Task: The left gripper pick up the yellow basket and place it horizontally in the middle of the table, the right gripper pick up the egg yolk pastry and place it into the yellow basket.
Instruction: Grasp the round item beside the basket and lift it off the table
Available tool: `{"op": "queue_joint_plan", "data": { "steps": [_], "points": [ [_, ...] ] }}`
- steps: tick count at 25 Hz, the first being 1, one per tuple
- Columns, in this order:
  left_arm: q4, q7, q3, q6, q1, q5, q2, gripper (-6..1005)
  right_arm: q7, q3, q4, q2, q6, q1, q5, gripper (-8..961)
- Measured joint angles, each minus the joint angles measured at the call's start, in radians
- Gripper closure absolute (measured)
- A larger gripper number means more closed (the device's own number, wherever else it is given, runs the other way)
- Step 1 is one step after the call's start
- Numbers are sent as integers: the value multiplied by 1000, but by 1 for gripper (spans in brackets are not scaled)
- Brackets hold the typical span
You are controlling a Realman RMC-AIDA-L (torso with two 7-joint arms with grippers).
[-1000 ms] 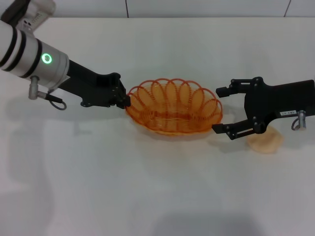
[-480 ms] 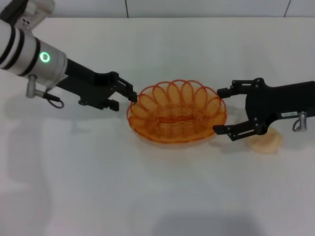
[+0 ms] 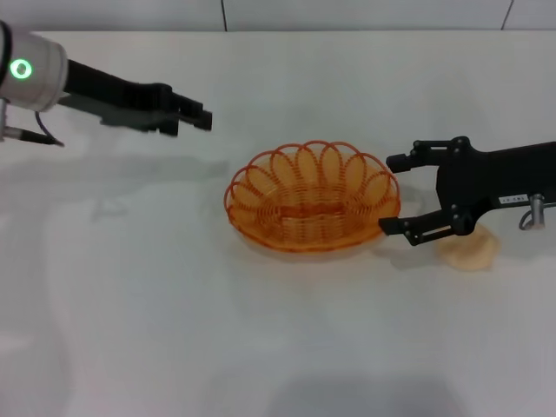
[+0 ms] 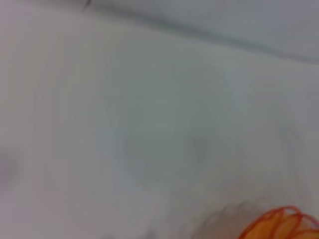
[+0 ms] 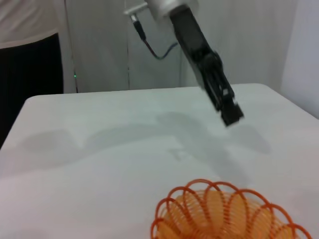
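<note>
The orange basket [image 3: 313,213] lies flat and empty on the white table [image 3: 174,304], about in the middle. My left gripper [image 3: 201,116] is open and empty, lifted away up and to the left of the basket. My right gripper [image 3: 393,195] is open and empty, with its fingertips at the basket's right rim. The egg yolk pastry [image 3: 471,251] lies on the table just behind the right gripper's lower finger, partly hidden by it. The right wrist view shows the basket [image 5: 224,216] and the left gripper [image 5: 229,112] beyond it. The left wrist view shows only a bit of the basket's rim [image 4: 281,226].
A dark seam runs along the table's far edge [image 3: 222,17]. In the right wrist view a person in a light top and black trousers stands past the far side of the table.
My left gripper let go of the basket and drew back up and to the left. The basket settled flat on the table. My right gripper stayed almost still.
</note>
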Motion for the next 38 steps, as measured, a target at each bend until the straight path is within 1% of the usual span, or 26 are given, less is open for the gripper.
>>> {"op": "queue_joint_plan", "data": {
  "steps": [4,8,12,14,16,17,20,23,24,25,29,32,33,35,38],
  "points": [
    [34,267,0,12,62,-161,0,391,57,1,-48,-3,0,-27,-10,68],
    [55,569,1,29,158,-355,-11,386,149,-1,-125,-5,-1,-57,-55,69],
    [60,803,4,64,237,-504,-21,380,222,-3,-173,-3,-17,-72,-107,69],
    [58,874,2,90,260,-536,-18,326,245,-4,-175,-4,-25,-71,-115,69],
    [45,964,-2,141,279,-552,-6,272,263,-4,-179,-5,-28,-70,-125,69],
    [40,983,-2,152,283,-554,-3,245,272,-4,-182,-5,-29,-69,-133,69],
    [8,1098,-3,223,306,-552,11,207,291,-4,-187,-5,-30,-66,-154,68],
    [-2,1181,-2,253,333,-528,21,170,294,-4,-188,-5,-33,-64,-161,68],
    [-2,1181,-2,253,333,-528,21,170,294,-4,-188,-5,-33,-63,-163,68],
    [-3,1230,-3,255,355,-501,24,171,295,-4,-188,-5,-34,-63,-166,68],
    [-5,1281,-3,282,385,-474,30,172,313,-8,-188,-5,-40,-56,-192,69],
    [-5,1304,-4,332,402,-464,42,173,341,-10,-189,-6,-45,-45,-236,84],
    [-5,1304,-4,332,402,-464,42,174,352,-11,-189,-6,-47,-40,-251,89],
    [-8,1317,-4,362,413,-464,56,174,377,-12,-190,-6,-51,-29,-285,99],
    [-8,1321,-4,380,418,-458,61,176,426,-13,-197,-6,-53,-15,-345,114]
  ]
}}
